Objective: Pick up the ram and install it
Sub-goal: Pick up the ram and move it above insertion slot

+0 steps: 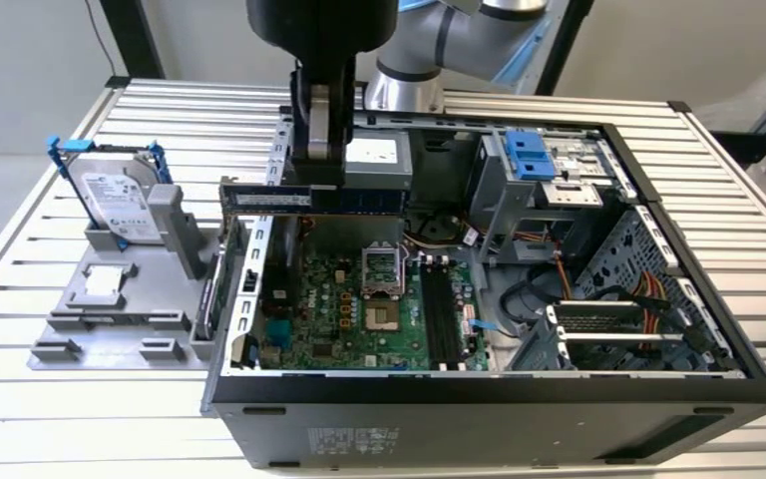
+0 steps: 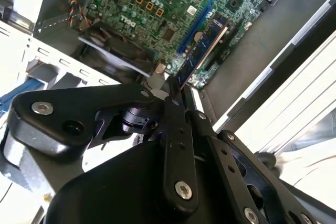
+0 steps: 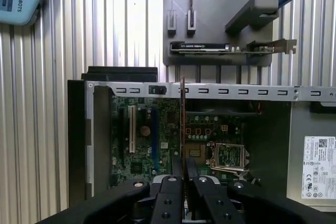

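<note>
– Right, gripper (image 1: 318, 186) state at this frame?
– Fingers (image 3: 173, 184) drawn in close, clamped on the two flat faces of the ram (image 1: 270, 198). The grip sits near the stick's middle, and both ends stick out past the fingers in the exterior view.

– Position of the ram?
– Held level and on edge above the open computer case (image 1: 490, 404), over the motherboard (image 1: 350, 319), on the near side of the CPU socket (image 1: 380, 269). One end reaches past the case wall on the exterior view's left. It is not in the memory slots (image 1: 443, 319), which lie toward the exterior view's right.

– Height over the board?
– Looks well clear in the exterior view. In both wrist views the stick (image 2: 202, 51) is foreshortened, so the gap cannot be judged there.

– Surroundings?
– Grey parts fixture (image 1: 104, 334) on the slatted table (image 1: 37, 419) beside the case. It holds a hard drive with blue handles (image 1: 117, 200) upright, and a card with a metal bracket (image 3: 226, 48).
</note>
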Robot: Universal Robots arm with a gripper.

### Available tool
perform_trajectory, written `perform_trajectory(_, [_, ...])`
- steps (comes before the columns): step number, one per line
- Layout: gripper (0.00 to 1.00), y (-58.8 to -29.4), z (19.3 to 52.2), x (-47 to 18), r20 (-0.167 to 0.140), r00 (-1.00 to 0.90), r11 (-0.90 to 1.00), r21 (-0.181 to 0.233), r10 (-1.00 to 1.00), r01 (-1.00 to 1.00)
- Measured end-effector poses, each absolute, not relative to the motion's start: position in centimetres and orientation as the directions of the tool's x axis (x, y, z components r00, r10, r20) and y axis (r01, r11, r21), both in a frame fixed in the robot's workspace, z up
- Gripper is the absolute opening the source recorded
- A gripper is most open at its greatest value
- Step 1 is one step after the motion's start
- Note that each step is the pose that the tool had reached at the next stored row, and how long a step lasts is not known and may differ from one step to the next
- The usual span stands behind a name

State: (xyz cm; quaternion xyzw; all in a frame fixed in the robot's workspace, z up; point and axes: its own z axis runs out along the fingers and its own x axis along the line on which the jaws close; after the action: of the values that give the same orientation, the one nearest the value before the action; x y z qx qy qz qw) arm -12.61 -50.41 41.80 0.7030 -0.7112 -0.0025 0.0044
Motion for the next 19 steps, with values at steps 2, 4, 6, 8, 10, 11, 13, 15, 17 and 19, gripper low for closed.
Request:
perform_trajectory(2, [0.00, -50.4, 41.8, -12.5, 0.003, -0.012, 0.012, 0.010, -1.000, -1.000])
perform_trajectory(4, [0.00, -50.4, 41.8, -12.3, 0.003, -0.012, 0.012, 0.010, -1.000, -1.000])
perform_trajectory(6, [0.00, -50.4, 41.8, -12.1, 0.003, -0.012, 0.012, 0.010, -1.000, -1.000])
perform_trajectory(8, [0.00, -50.4, 41.8, -12.0, 0.003, -0.012, 0.012, 0.010, -1.000, -1.000])
perform_trajectory(10, [0.00, -50.4, 41.8, -11.8, 0.003, -0.012, 0.012, 0.010, -1.000, -1.000])
perform_trajectory(11, [0.00, -50.4, 41.8, -11.8, 0.003, -0.012, 0.012, 0.010, -1.000, -1.000])
perform_trajectory(13, [0.00, -50.4, 41.8, -11.6, 0.003, -0.012, 0.012, 0.010, -1.000, -1.000])
perform_trajectory(15, [0.00, -50.4, 41.8, -11.5, 0.003, -0.012, 0.012, 0.010, -1.000, -1.000])
perform_trajectory(17, [0.00, -50.4, 41.8, -11.3, 0.003, -0.012, 0.012, 0.010, -1.000, -1.000])
perform_trajectory(19, [0.00, -50.4, 41.8, -11.2, 0.003, -0.012, 0.012, 0.010, -1.000, -1.000])
